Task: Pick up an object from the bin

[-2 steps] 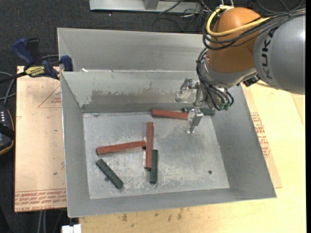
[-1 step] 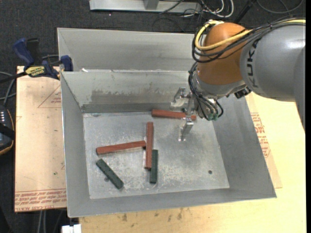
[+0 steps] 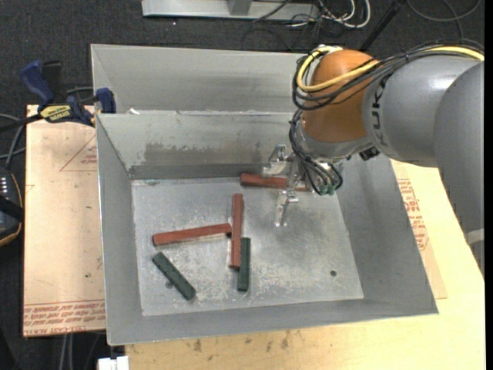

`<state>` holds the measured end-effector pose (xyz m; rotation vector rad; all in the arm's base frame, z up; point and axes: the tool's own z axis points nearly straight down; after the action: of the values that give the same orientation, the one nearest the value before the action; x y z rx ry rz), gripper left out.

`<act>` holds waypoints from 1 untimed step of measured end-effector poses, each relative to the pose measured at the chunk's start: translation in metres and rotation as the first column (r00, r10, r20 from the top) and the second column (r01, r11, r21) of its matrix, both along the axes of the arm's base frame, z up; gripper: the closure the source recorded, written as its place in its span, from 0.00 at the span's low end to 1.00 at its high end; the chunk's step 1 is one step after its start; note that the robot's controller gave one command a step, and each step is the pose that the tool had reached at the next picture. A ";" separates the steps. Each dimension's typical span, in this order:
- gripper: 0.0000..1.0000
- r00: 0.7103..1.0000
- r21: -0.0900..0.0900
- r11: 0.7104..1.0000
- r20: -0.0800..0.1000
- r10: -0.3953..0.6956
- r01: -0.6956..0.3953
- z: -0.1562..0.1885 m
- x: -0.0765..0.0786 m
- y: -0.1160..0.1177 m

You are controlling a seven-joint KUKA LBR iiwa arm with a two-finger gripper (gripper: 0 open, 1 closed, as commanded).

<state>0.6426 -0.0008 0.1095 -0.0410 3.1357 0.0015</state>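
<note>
Count in the bin [image 3: 192, 75]: five bars, three of them red-brown and two dark green. All were straight, flat-sided sticks with squared ends and a matt surface. I could not tell wood from plastic. The bin floor was dull grey metal, scuffed and speckled.

Red-brown: bar R1 [image 3: 258, 180] was closest to my gripper [image 3: 286, 195]. It lay level, sticking out from it toward the view's left along the foot of the back wall. Its near end ran in under my wrist hardware and was hidden there. I could not tell whether my hand was spread, pressed together or pinching this bar. Nor could I tell whether the bar rested on the floor or hung clear of it.

Next came bar R2 [image 3: 236, 226], left of my hand and nearer the front wall, pointing front to back. Farther left of my hand, bar R3 [image 3: 191, 235] lay crosswise with one end butted against the side of bar R2, making a T.

Dark green: bar G1 [image 3: 243, 264] ran parallel to the front end of bar R2, on the side toward my hand. Whether they touched, I could not make out. Farthest from my hand was bar G2 [image 3: 172, 276], slanted, at the front left, apart from the rest.

My orange wrist cover [image 3: 339, 91] and its yellow cables [image 3: 308, 72] sat above my hand and hid the bin's back right corner.

A dark speck [image 3: 333, 273] lay on the floor in front of my hand, too small to identify.
</note>
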 end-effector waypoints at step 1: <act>1.00 0.964 0.009 0.964 0.026 -0.266 0.266 -0.026 0.015 0.003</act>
<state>0.6572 0.0021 0.0838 0.3766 3.0856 0.0087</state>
